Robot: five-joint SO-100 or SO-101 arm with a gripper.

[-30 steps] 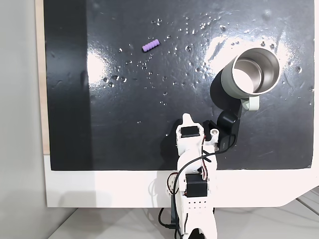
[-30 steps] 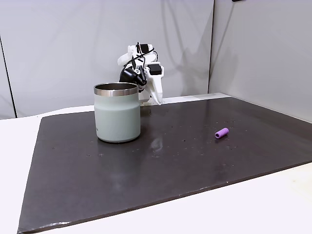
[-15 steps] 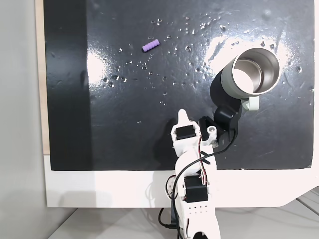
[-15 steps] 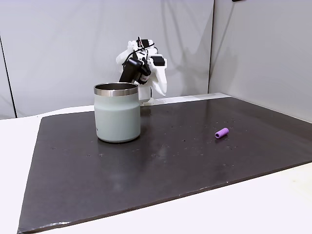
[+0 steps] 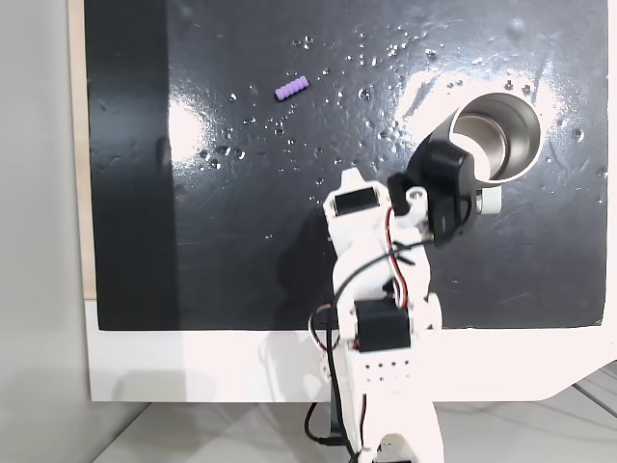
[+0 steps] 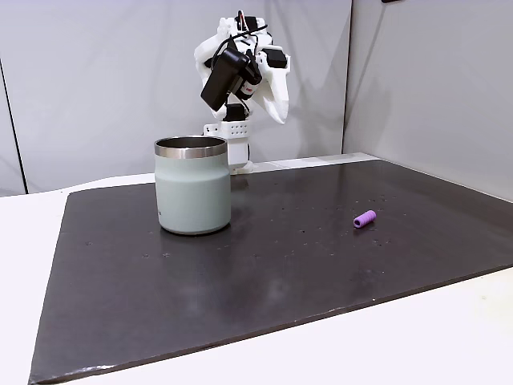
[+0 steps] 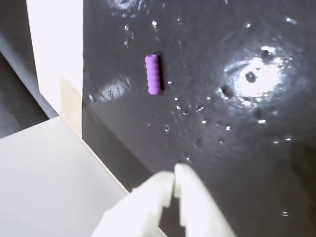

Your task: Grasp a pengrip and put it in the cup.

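Up ahead of your pincer (image 7: 174,178) in the wrist view, the pengrip (image 7: 153,73) lies flat on the dark mat (image 7: 237,128), well apart from the fingertips and a bit to their left. Those two white fingers are pressed together with nothing between them (basically closed and empty, touching nothing). From above, the pengrip (image 5: 292,89) sits near the mat's far edge, left of the cup (image 5: 494,135). From the side, your arm (image 6: 240,68) is raised high behind the cup (image 6: 193,185), pincer angled down over the table (image 6: 24,241), while the pengrip (image 6: 365,218) rests off to the right.
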